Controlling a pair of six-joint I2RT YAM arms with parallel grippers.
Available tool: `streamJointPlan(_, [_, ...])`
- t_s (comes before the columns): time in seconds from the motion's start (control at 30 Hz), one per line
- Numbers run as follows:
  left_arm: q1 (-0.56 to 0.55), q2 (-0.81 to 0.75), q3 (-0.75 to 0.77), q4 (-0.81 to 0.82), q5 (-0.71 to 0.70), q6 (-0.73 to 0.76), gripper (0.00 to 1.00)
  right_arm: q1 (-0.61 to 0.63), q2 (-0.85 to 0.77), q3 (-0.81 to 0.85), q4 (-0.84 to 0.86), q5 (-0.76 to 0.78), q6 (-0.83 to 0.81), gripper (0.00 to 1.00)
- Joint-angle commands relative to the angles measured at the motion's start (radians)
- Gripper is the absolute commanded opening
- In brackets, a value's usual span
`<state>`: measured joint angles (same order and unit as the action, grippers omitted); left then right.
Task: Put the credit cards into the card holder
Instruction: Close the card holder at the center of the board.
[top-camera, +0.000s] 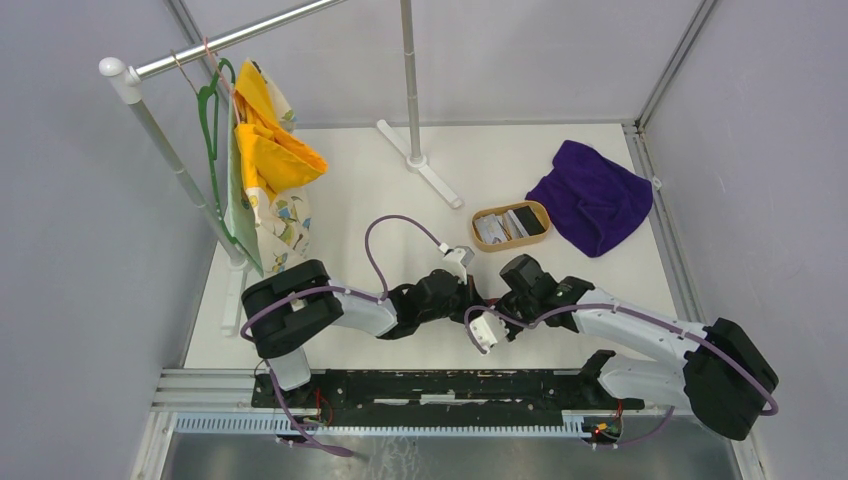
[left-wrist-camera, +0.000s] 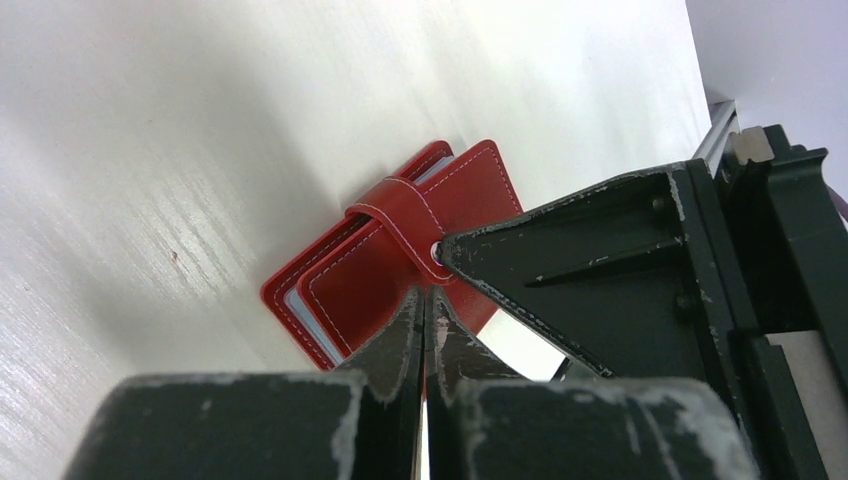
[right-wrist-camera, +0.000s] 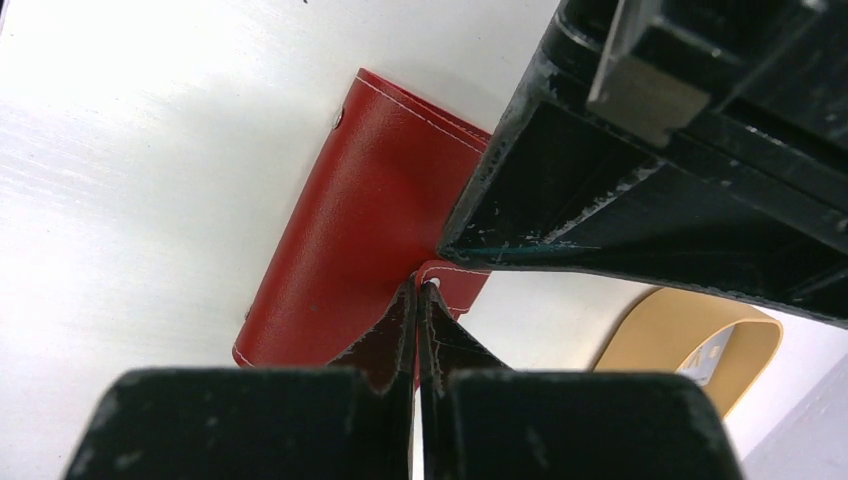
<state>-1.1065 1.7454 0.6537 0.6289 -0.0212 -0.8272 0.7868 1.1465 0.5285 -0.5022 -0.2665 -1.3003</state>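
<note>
The red card holder (left-wrist-camera: 385, 265) is held up folded over the white table, a pale blue card edge (left-wrist-camera: 303, 318) showing inside it. My left gripper (left-wrist-camera: 425, 296) is shut on its near edge. My right gripper (right-wrist-camera: 417, 288) is shut on its snap tab (right-wrist-camera: 458, 283), with the holder's red back (right-wrist-camera: 345, 240) just beyond. In the top view both grippers, left (top-camera: 478, 293) and right (top-camera: 499, 297), meet tip to tip and hide the holder. Silvery and black credit cards (top-camera: 508, 224) lie in the tan tray (top-camera: 541, 231).
A purple cloth (top-camera: 592, 195) lies right of the tray. A clothes rail stand (top-camera: 421, 160) stands behind, with a green hanger and yellow fabric (top-camera: 265, 150) at the left. The tray's rim (right-wrist-camera: 672, 330) shows close to the right gripper.
</note>
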Motion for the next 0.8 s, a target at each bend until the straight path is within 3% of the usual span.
streamJointPlan(0.0, [0.000,-0.025,0.044,0.000,-0.021,-0.004,0.02,0.034,0.067,-0.096,-0.114,0.001,0.046,0.00])
streamJointPlan(0.43, [0.001,0.043,0.144,-0.037,-0.010,0.007,0.02,0.052,0.067,-0.101,-0.105,0.015,0.052,0.00])
streamJointPlan(0.77, [-0.004,0.098,0.120,-0.044,0.054,-0.013,0.02,0.054,0.100,-0.055,-0.180,0.016,0.007,0.00])
